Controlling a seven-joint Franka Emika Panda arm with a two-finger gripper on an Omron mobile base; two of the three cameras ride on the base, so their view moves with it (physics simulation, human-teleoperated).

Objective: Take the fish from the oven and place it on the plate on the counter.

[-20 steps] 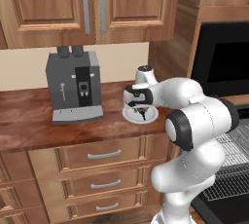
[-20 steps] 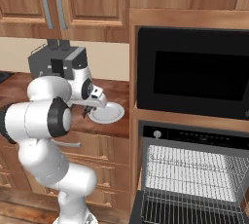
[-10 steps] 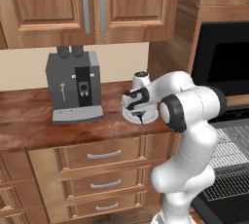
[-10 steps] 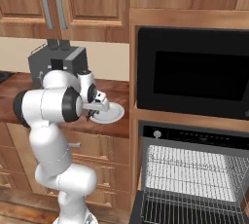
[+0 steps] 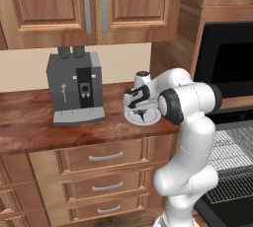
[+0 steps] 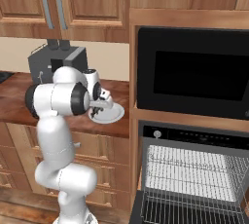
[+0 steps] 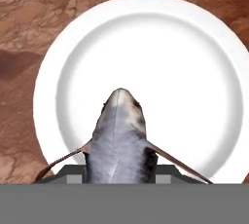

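Note:
A grey fish (image 7: pixel 118 140) with thin fins is held between my fingertips, just above the near part of the round white plate (image 7: pixel 160 57). My gripper (image 5: pixel 140 106) is shut on the fish (image 5: pixel 142 114), low over the plate (image 5: pixel 154 118) near the right end of the dark wood counter (image 5: pixel 34 127). From the right side, the gripper (image 6: pixel 99 108) sits over the plate (image 6: pixel 113 116). The oven (image 6: pixel 194 135) stands to the right with its door down and its wire rack (image 6: pixel 189 169) bare.
A grey coffee machine (image 5: pixel 74 88) stands on the counter left of the plate. A black-glass appliance (image 6: pixel 189 72) sits above the oven. The lowered oven door (image 6: pixel 146 208) juts out near the floor. Drawers with silver handles (image 5: pixel 104 157) run below the counter.
My elbow has folded in towards the counter, and the hand has sunk slightly over the plate. The fish stays in the grip.

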